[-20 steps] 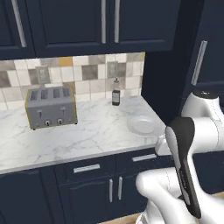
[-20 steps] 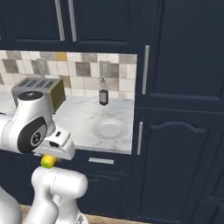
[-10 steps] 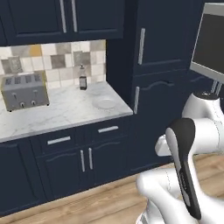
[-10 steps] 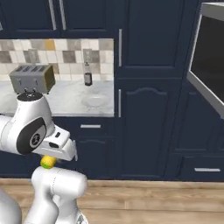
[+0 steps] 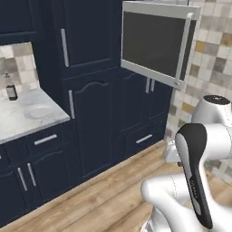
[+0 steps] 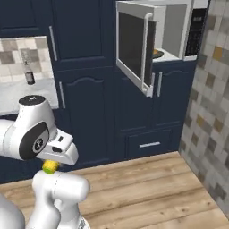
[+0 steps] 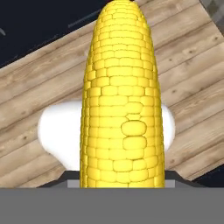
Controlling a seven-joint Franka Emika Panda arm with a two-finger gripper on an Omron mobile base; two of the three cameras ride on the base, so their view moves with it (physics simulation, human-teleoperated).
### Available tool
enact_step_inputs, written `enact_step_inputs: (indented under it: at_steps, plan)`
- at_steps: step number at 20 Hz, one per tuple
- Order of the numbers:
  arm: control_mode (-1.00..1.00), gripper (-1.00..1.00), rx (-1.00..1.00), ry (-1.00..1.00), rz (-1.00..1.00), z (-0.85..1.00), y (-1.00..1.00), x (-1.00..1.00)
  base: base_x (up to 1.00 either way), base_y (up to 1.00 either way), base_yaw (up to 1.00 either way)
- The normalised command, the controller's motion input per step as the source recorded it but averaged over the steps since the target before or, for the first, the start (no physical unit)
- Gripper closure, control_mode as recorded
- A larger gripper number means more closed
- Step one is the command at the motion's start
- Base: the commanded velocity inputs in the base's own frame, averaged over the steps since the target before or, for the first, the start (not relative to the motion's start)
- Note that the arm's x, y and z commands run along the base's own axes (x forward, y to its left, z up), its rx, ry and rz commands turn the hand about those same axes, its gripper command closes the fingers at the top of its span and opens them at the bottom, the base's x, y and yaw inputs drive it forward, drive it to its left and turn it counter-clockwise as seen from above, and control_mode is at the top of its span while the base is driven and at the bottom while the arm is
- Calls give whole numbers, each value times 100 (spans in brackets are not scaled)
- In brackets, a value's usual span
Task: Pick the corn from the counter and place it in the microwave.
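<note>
Yellow kernels run right up the middle of the hand view: the small yellow cob of corn (image 7: 122,96) sticks straight out from the gripper, so the jaws are clearly pinched on its near end. From the right base camera the gripper (image 6: 50,167) sits tucked under the white arm's wrist, low and close to the robot's own body, with just a yellow-green nub of the cob (image 6: 50,167) poking out below it.

Under the cob there's light wooden plank flooring (image 7: 192,65), and it shows in both base views too.

Further out, up and to the right of the arm, the big white-grey microwave (image 6: 176,31) sits built in among the navy blue cabinets (image 6: 85,103). Its dark-glass door with the long handle (image 6: 134,49) is swung wide open, and a bit of the yellow-orange plate (image 6: 157,53) is visible inside. The black keypad panel (image 6: 197,31) is on its right side.

Way off to the left is the white marble counter with grey veins (image 5: 22,122), carrying a white plate (image 5: 38,111) and a small dark bottle (image 5: 11,90) by the tiled backsplash. The corn is well apart from both the counter and the microwave.
</note>
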Motion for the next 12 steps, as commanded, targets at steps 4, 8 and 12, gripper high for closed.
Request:
enact_step_inputs:
  at_steps: [4,8,12]
  plan:
    - [100,100,0,0,0,0,0,0,2,-98,-50]
    - [100,100,0,0,0,0,0,0,56,-97,-31]
    - [100,100,0,0,0,0,0,0,68,-99,0]
